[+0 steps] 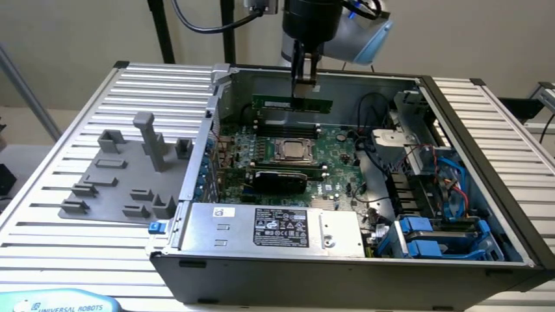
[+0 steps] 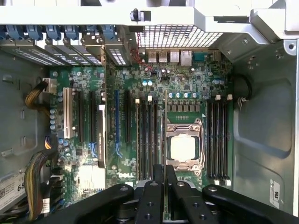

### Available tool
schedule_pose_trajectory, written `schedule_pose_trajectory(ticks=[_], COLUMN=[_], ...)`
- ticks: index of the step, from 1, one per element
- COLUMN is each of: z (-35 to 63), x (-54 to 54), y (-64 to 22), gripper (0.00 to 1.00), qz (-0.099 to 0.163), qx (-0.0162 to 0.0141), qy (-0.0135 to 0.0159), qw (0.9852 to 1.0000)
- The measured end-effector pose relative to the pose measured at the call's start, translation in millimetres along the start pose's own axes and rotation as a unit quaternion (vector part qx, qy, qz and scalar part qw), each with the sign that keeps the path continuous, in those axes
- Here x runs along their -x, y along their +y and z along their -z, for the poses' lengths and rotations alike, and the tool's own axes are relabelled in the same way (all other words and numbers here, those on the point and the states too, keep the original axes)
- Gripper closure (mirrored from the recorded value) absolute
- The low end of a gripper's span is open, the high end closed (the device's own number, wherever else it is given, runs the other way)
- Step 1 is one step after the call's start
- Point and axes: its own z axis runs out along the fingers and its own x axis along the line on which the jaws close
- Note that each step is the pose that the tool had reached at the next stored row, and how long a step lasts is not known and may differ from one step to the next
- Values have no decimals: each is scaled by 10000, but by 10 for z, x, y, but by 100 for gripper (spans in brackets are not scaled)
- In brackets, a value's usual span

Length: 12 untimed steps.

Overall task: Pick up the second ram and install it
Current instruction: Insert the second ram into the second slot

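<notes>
Green ram stick (image 1: 292, 103) clamped in the end effector (image 1: 305, 83), over the board of one open computer case (image 1: 347, 273).

Two ram sticks are visible: thin, narrow and long, with small dark chips. One is held level on its long edge just beyond the single processor socket (image 1: 295, 151), toward the case's back wall. Two banks of black memory slots (image 2: 218, 140) flank the socket (image 2: 183, 148), four in each as far as I can count. One arm drops straight down, its two fingers (image 2: 158, 179) pinching the stick (image 2: 164, 130) parallel to the slots.
</notes>
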Motion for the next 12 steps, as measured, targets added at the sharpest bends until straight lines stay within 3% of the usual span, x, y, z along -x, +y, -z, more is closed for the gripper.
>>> schedule_pose_trajectory(ticks=[12], z=[-218], x=[-26], y=[-6], gripper=[86], qz=[0], qx=[0], qy=[1], qw=[10000])
